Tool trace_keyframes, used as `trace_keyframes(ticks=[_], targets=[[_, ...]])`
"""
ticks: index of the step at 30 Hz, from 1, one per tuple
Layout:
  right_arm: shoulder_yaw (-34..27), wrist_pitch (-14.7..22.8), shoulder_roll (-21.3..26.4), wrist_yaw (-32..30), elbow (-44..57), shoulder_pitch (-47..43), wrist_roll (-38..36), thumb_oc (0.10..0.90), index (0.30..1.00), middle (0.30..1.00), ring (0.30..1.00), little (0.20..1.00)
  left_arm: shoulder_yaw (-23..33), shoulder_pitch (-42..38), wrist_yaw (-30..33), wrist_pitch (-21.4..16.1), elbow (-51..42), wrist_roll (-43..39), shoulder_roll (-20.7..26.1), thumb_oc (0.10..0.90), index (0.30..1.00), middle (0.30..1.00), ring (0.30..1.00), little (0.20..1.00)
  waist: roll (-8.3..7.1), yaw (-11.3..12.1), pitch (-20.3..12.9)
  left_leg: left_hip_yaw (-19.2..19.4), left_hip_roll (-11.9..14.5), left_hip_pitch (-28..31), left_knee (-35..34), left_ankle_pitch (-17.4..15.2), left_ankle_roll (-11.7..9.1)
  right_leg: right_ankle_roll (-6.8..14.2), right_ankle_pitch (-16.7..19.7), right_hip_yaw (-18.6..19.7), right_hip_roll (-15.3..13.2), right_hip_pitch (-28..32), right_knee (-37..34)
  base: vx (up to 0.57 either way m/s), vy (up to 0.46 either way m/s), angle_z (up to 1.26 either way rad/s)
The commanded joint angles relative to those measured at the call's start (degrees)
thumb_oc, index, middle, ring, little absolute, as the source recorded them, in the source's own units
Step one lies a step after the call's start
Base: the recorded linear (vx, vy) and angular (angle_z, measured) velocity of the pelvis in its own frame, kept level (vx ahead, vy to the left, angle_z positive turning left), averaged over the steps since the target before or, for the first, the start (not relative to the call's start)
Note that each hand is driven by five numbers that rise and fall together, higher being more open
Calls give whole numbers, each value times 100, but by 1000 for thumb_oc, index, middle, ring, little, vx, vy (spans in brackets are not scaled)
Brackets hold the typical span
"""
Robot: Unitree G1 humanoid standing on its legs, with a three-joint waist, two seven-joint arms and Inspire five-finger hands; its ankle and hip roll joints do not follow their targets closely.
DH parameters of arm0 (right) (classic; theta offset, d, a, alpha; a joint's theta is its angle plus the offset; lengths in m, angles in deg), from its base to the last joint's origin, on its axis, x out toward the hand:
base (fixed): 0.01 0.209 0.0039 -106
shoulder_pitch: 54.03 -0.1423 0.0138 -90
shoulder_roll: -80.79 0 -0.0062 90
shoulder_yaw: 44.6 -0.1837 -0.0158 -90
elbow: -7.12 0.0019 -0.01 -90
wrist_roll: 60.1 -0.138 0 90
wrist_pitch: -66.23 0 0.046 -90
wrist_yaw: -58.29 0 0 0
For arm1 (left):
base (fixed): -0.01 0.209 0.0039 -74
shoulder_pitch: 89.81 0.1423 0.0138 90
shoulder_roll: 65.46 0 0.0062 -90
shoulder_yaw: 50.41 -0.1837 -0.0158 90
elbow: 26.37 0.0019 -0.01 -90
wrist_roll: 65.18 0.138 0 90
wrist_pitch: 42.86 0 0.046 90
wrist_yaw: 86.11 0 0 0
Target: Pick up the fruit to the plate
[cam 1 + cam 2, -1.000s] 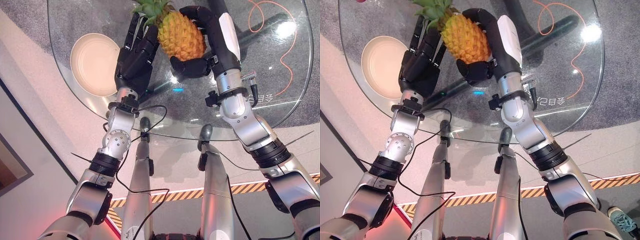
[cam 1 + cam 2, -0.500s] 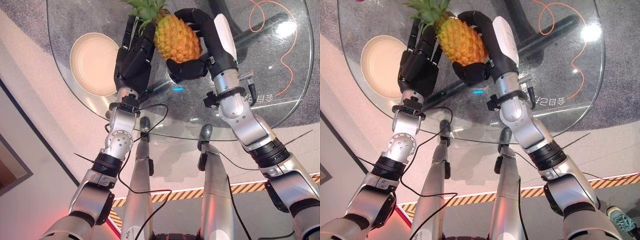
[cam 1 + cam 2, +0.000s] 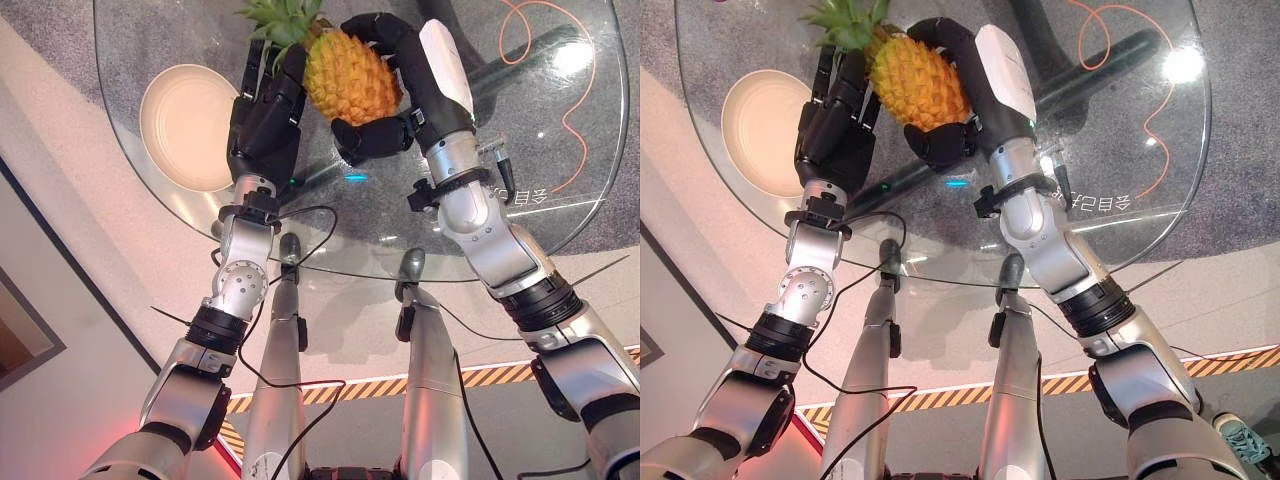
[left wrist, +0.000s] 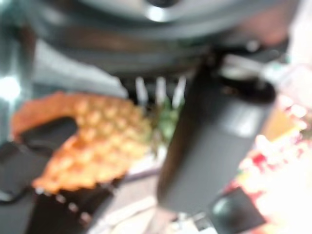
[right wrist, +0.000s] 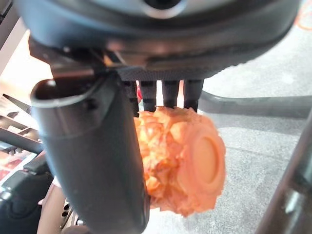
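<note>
**A:** How should this carry be handled, going right to left across the round glass bench (image 3: pixel 560 230)?

**B:** The shallow cream round plate (image 3: pixel 185 125) is sitting at the left edge of the bench, so the fruit is needing to travel leftward and come down gently. I would keep both hands pressing evenly so the load is not twisting, and lower it flat onto the plate before loosening either side.

**A:** What is the left hand (image 3: pixel 262 125) doing?

**B:** It is standing just right of the plate with its fingers straight and extended upward, lying flat against the left flank of the orange-yellow pineapple with the green leafy crown (image 3: pixel 345 75), bracing rather than wrapping.

**A:** And the pineapple itself?

**B:** It is being held between the two hands, tilted, crown pointing up and left, apparently clear of the glass. It is lying near the plate but not over it.

**A:** The right hand (image 3: pixel 385 130)?

**B:** It is clenching on the fruit: fingers are curling over the top and right side, the thumb is tucking beneath. In its wrist view the flat base (image 5: pixel 207 158) is showing beside the dark thumb (image 5: pixel 95 161).

**A:** Risk?

**B:** The rough, heavy body could be rolling toward the straight-fingered side.
</note>
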Motion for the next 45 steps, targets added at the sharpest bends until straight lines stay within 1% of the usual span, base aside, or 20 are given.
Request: trace_keyframes(ticks=[1, 3, 5, 8, 9, 14, 16, 23, 24, 25, 26, 28, 29, 30, 31, 32, 35, 36, 37, 45], targets=[[359, 750, -90, 239, 1125, -852, 372, 100, 300, 300, 300, 200, 105, -865, -203, -301, -546, 38, -44, 800, 900, 900, 900, 900, -171, -17, -106, 294, -389, -24, 519, -438, 319, 48, 1088, -317, 382, 617, -1610, 0, 0, 0], [383, 752, -61, 252, 1139, -906, 430, 100, 300, 300, 300, 200, 99, -880, -212, -317, -531, 47, -37, 800, 900, 900, 900, 900, -171, -22, -106, 292, -394, -76, 515, -385, 322, 45, 1139, -315, 377, 569, -1624, 0, 0, 0], [415, 787, -32, 274, 1135, -932, 534, 100, 300, 300, 300, 200, 94, -858, -226, -307, -514, 6, -46, 800, 900, 900, 900, 900, -172, -15, -106, 289, -390, -30, 532, -443, 318, 52, 1088, -312, 382, 615, -1607, 0, 0, 0], [450, 832, 9, 326, 1147, -1018, 736, 100, 300, 300, 300, 200, 103, -894, -222, -302, -527, -89, -32, 800, 900, 900, 900, 900, -171, -15, -106, 288, -403, -67, 516, -389, 324, 53, 1139, -315, 379, 588, -1636, 0, 0, 0], [469, 849, 23, 346, 1159, -1021, 761, 100, 300, 300, 300, 200, 94, -888, -215, -309, -544, -113, -31, 800, 900, 900, 900, 900, -173, -13, -106, 291, -397, -22, 520, -445, 320, 60, 1087, -315, 385, 628, -1624, 0, 0, 0], [541, 855, 79, 442, 1188, -1107, 866, 100, 300, 300, 300, 200, 93, -900, -265, -342, -552, -180, -34, 800, 900, 900, 900, 900, -179, -7, -106, 274, -410, -88, 518, -392, 321, 63, 1141, -317, 379, 572, -1642, 0, 0, 0], [585, 861, 100, 494, 1193, -1133, 865, 100, 300, 300, 300, 200, 99, -886, -319, -328, -563, -265, -46, 800, 900, 900, 900, 900, -176, 2, -106, 266, -403, -67, 541, -449, 316, 66, 1085, -314, 383, 590, -1614, 0, 0, 0], [647, 927, 121, 577, 1231, -1172, 860, 100, 300, 300, 300, 200, 86, -892, -375, -354, -596, -386, -56, 800, 900, 900, 900, 900, -189, 7, -106, 252, -415, -85, 547, -450, 314, 69, 1083, -323, 388, 580, -1616, 0, 0, 0], [646, 928, 128, 576, 1237, -1187, 855, 100, 300, 300, 300, 200, 88, -907, -382, -360, -596, -376, -49, 800, 900, 900, 900, 900, -191, 4, -106, 251, -422, -121, 534, -398, 319, 66, 1131, -325, 384, 550, -1637, 0, 0, 0], [662, 927, 133, 570, 1241, -1183, 844, 100, 300, 300, 300, 200, 85, -891, -408, -367, -583, -372, -52, 800, 900, 900, 900, 900, -192, 8, -106, 252, -418, -84, 541, -448, 316, 71, 1085, -325, 390, 582, -1624, 0, 0, 0], [667, 933, 142, 572, 1246, -1204, 843, 100, 300, 300, 300, 200, 86, -906, -439, -380, -580, -390, -50, 800, 900, 900, 900, 900, -195, 4, -106, 251, -423, -121, 523, -395, 321, 64, 1133, -324, 389, 551, -1649, 0, 0, 0], [682, 943, 141, 571, 1237, -1197, 822, 100, 300, 300, 300, 200, 80, -898, -467, -409, -572, -407, -57, 800, 900, 900, 900, 900, -196, 5, -106, 250, -417, -86, 543, -447, 317, 67, 1087, -317, 397, 579, -1624, 0, 0, 0], [692, 941, 150, 580, 1232, -1232, 815, 100, 300, 300, 300, 200, 85, -930, -506, -453, -582, -444, -56, 800, 900, 900, 900, 900, -194, 1, -106, 245, -428, -121, 540, -402, 321, 62, 1132, -315, 392, 547, -1637, 0, 0, 0], [700, 943, 151, 576, 1230, -1235, 815, 100, 300, 300, 300, 200, 83, -935, -524, -482, -591, -451, -55, 624, 749, 749, 749, 724, -193, 1, -106, 245, -429, -121, 538, -402, 322, 63, 1131, -315, 393, 545, -1636, 0, 0, 0], [713, 946, 156, 567, 1237, -1223, 809, 100, 300, 300, 300, 200, 81, -928, -574, -569, -607, -440, -55, 309, 479, 479, 479, 409, -194, 4, -106, 246, -424, -82, 543, -455, 320, 67, 1080, -316, 395, 579, -1624, 0, 0, 0], [707, 950, 159, 571, 1242, -1233, 813, 100, 300, 300, 300, 200, 86, -945, -604, -610, -619, -424, -52, 100, 300, 300, 300, 200, -197, 0, -106, 245, -429, -122, 536, -407, 324, 63, 1126, -318, 390, 545, -1640, 0, 0, 0], [707, 962, 121, 591, 1234, -1208, 849, 100, 300, 300, 300, 200, 82, -927, -694, -728, -629, -176, -75, 100, 300, 300, 300, 200, -204, 7, -106, 237, -425, -96, 565, -466, 315, 61, 1072, -311, 404, 565, -1604, 0, 0, 0], [703, 962, 125, 591, 1236, -1222, 850, 100, 300, 300, 300, 200, 83, -941, -692, -729, -634, -173, -72, 100, 300, 300, 300, 200, -205, 4, -106, 237, -431, -133, 554, -415, 320, 57, 1120, -313, 400, 533, -1621, 0, 0, 0], [694, 991, 121, 609, 1222, -1221, 846, 100, 300, 300, 300, 200, 76, -944, -716, -756, -621, -165, -65, 100, 300, 300, 300, 200, -205, 6, -106, 236, -421, -100, 557, -467, 317, 56, 1067, -308, 413, 561, -1604, 0, 0, 0], [705, 1012, 125, 591, 1210, -1242, 865, 100, 300, 300, 300, 200, 97, -995, -814, -769, -573, -179, -44, 100, 300, 300, 300, 200, -226, -1, -106, 234, -421, -112, 540, -427, 314, 52, 1104, -310, 419, 557, -1631, 0, 0, 0]])
